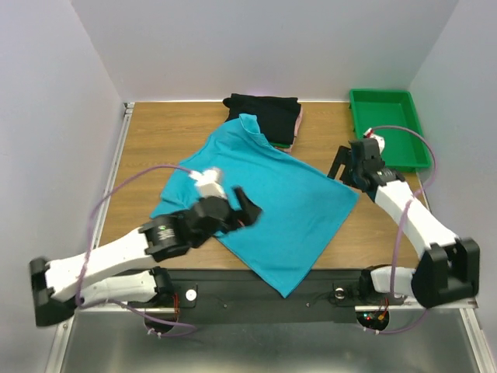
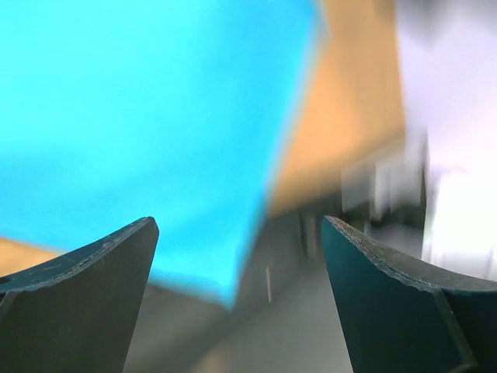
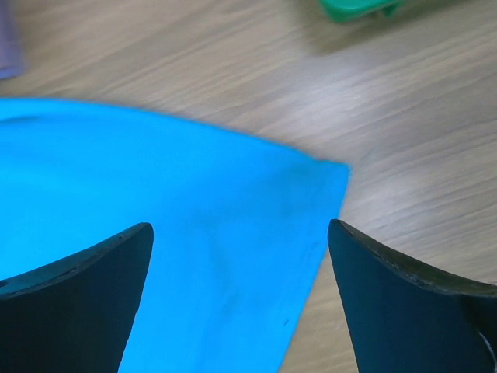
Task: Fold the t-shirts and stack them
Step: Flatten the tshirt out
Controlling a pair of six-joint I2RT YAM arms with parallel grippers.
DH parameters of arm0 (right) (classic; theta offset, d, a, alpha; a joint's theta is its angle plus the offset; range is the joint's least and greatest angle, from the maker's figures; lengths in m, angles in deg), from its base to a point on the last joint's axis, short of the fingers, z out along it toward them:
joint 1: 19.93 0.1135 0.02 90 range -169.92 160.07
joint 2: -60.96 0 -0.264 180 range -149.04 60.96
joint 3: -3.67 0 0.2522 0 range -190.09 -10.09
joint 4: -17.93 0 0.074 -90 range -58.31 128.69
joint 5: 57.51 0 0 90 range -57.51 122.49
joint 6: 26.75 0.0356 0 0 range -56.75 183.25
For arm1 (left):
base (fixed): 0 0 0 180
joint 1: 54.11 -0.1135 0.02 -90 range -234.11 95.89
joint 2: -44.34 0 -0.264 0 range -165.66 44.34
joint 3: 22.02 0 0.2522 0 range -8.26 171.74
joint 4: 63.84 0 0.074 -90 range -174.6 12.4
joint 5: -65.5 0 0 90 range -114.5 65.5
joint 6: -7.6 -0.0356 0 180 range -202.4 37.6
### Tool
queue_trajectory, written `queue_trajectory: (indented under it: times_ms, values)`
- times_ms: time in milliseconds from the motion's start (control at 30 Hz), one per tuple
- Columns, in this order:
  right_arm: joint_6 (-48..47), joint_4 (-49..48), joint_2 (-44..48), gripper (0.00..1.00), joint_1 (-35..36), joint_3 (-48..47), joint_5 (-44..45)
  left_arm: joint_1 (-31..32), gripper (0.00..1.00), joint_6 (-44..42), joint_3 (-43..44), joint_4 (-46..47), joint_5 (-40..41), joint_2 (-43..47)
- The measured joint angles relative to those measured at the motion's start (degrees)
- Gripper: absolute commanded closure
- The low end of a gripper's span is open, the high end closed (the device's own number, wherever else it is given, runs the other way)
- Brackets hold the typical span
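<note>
On our wooden tabletop (image 1: 155, 140) the teal t-shirt (image 1: 272, 202) lies spread out in the middle so we can fold it, with our left tool (image 1: 245, 211) and right tool (image 1: 347, 168) both spread wide, holding nothing.

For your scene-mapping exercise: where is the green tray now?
In the top view, the green tray sits at the far right corner of the table, just beyond the right end effector.
</note>
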Motion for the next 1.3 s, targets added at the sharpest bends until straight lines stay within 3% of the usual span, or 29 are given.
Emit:
queue_trajectory:
  times_ms: [167,267,433,533,700,933,1133,1300]
  values:
    - [3.41,-2.6,13.62,0.0,7.1,5.99,-8.48,-17.11,0.01,-0.44,-3.8,-0.87,10.36,12.44]
    - [5.16,-3.72,12.81,0.0,12.04,8.55,-11.96,-29.31,0.01,-3.72,-4.55,1.55,10.34,13.42]
    - [7.61,-4.61,1.14,0.0,13.68,8.72,-11.28,-49.24,0.02,-10.73,-2.58,9.44,-1.14,-3.32]
    - [8.28,-4.46,-4.5,0.0,13.66,7.69,-8.35,-55.56,0.02,-14.62,1.77,13.18,-8.7,-18.05]
    - [8.0,-5.14,-13.33,0.0,11.96,2.27,-4.55,-61.13,0.02,-17.86,3.58,16.22,-16.2,-31.82]
    - [4.46,-7.17,-22.62,0.0,8.17,-4.46,-3.17,-65.7,0.02,-18.71,3.41,19.15,-19.98,-36.46]
    - [0.2,-9.05,-28.7,0.0,5.64,-10.75,-3.45,-65.81,0.02,-17.29,-4.13,25.0,-22.6,-34.45]
    - [-4.07,-9.66,-34.6,0.0,1.79,-18.71,-4.83,-62.01,0.02,-13.07,-17.22,28.41,-23.3,-22.69]
